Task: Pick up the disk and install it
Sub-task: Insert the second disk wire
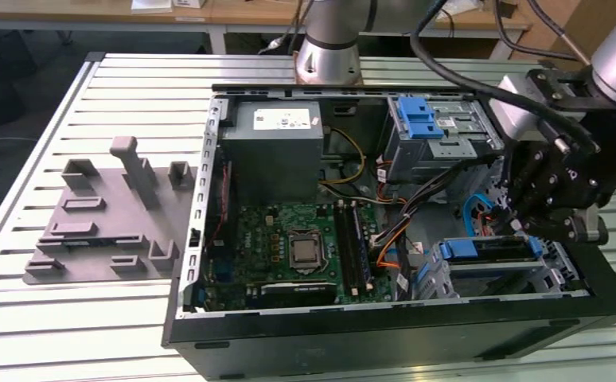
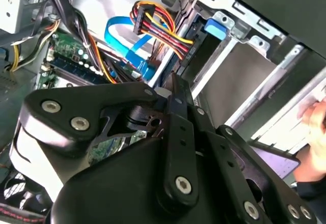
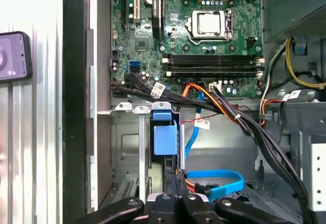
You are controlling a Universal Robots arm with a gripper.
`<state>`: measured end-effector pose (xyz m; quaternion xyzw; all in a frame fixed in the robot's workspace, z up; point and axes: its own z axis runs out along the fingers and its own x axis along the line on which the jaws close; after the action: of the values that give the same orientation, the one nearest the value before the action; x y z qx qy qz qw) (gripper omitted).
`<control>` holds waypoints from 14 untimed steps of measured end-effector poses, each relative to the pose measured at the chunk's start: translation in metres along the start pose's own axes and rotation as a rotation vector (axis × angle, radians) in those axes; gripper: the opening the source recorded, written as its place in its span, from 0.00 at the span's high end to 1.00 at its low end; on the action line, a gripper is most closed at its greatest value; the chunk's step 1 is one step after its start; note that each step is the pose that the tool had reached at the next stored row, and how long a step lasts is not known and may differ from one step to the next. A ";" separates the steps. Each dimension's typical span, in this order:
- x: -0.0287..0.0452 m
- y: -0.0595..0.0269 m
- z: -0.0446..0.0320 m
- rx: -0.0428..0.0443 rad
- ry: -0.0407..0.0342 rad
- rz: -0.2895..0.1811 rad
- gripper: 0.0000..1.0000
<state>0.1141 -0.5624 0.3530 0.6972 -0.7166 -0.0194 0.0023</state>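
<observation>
So the gripper [image 1: 526, 227] is down inside the open computer case [image 1: 393, 334], at the case's edge on the exterior view's right, just above the drive cage [image 1: 563, 274] near that front corner. The disk [image 1: 485, 248] sits in that cage with its blue carrier showing along the top edge, right under the gripper and very close to it. In the first wrist view the fingers [image 3: 175, 183] look pressed together, clamped on nothing, with the disk's blue carrier tab [image 3: 164, 132] just beyond their tips. Can't tell if the tips actually touch the disk. The motherboard [image 1: 286, 247] lies flat on the case floor, a grey fixture plate [image 1: 101, 219] sits on the slatted table [image 1: 32, 159], right beside the case.
</observation>
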 end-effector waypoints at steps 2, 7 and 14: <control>-0.0004 0.0002 -0.0059 -0.0001 0.0000 0.000 0.89; -0.0038 0.0005 -0.0133 -0.0001 -0.0003 -0.001 0.89; -0.0188 0.0011 -0.0169 -0.0001 0.0002 -0.002 0.89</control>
<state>0.1140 -0.5441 0.3704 0.6977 -0.7161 -0.0193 0.0025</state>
